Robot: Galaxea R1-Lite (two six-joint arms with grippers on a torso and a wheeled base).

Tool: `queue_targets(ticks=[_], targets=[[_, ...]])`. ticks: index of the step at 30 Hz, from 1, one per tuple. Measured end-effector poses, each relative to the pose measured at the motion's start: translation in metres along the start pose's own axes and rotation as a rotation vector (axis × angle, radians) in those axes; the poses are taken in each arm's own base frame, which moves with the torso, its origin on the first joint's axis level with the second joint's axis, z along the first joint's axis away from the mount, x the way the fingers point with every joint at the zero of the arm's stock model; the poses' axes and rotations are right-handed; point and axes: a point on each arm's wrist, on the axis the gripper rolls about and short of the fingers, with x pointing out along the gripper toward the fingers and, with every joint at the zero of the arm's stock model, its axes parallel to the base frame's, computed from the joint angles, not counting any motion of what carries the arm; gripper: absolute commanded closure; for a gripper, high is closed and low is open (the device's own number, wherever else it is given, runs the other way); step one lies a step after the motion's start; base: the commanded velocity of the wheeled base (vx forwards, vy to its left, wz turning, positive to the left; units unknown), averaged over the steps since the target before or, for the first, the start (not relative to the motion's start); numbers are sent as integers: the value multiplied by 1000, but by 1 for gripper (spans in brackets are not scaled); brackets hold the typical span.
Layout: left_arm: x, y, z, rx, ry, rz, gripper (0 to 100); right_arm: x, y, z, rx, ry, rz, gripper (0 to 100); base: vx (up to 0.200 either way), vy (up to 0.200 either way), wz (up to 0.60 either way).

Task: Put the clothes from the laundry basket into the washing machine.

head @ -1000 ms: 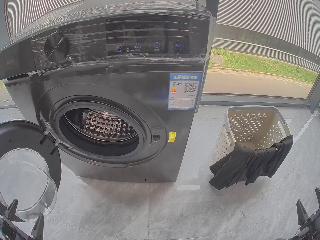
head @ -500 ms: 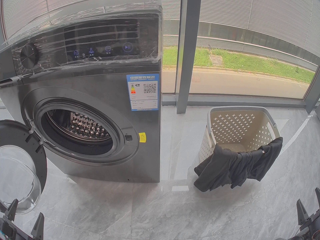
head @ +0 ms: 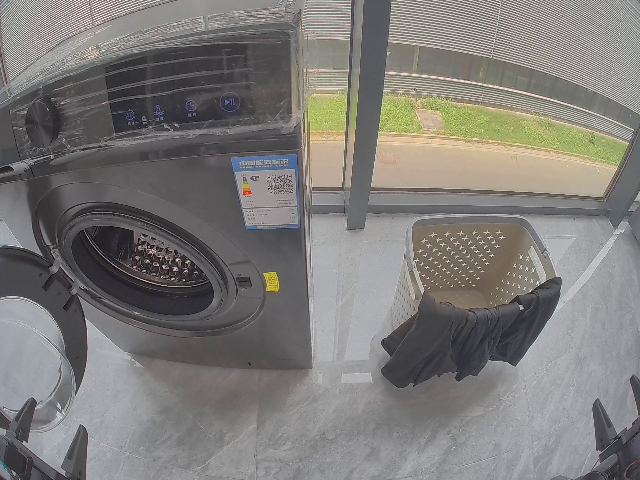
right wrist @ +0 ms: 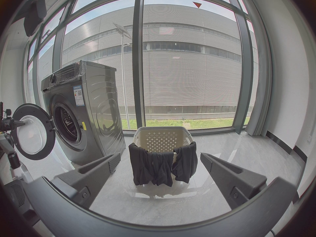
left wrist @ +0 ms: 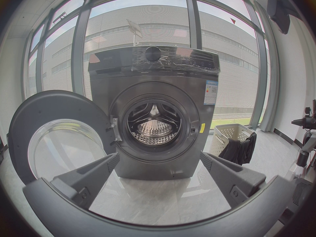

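Note:
A grey washing machine (head: 167,168) stands on the left with its round door (head: 33,341) swung open and its drum (head: 143,271) showing bare metal. To its right sits a cream laundry basket (head: 475,219) with dark clothes (head: 467,335) draped over its near rim. My left gripper (head: 52,428) is low at the near left, open and holding nothing, facing the drum (left wrist: 154,129). Low at the near right, my right gripper (head: 617,401) is open with nothing in it, facing the clothes (right wrist: 154,168) from a distance.
Tall windows and a grey pillar (head: 363,95) stand behind the washing machine and basket. Pale marble floor (head: 333,421) stretches between me and both. The open door (left wrist: 52,132) juts out toward my left gripper.
The head camera has moved to the right, so the machine and basket sit further left in the picture. Both grippers have moved along with it and stay open.

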Motion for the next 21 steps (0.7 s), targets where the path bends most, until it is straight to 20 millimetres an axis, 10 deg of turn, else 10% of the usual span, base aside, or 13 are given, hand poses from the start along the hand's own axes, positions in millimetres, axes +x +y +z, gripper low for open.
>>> queue_targets(ticks=[21], targets=[[0,0,0,1,0,0,0,0,0,0,0,0,1,0,0,-38,0]])
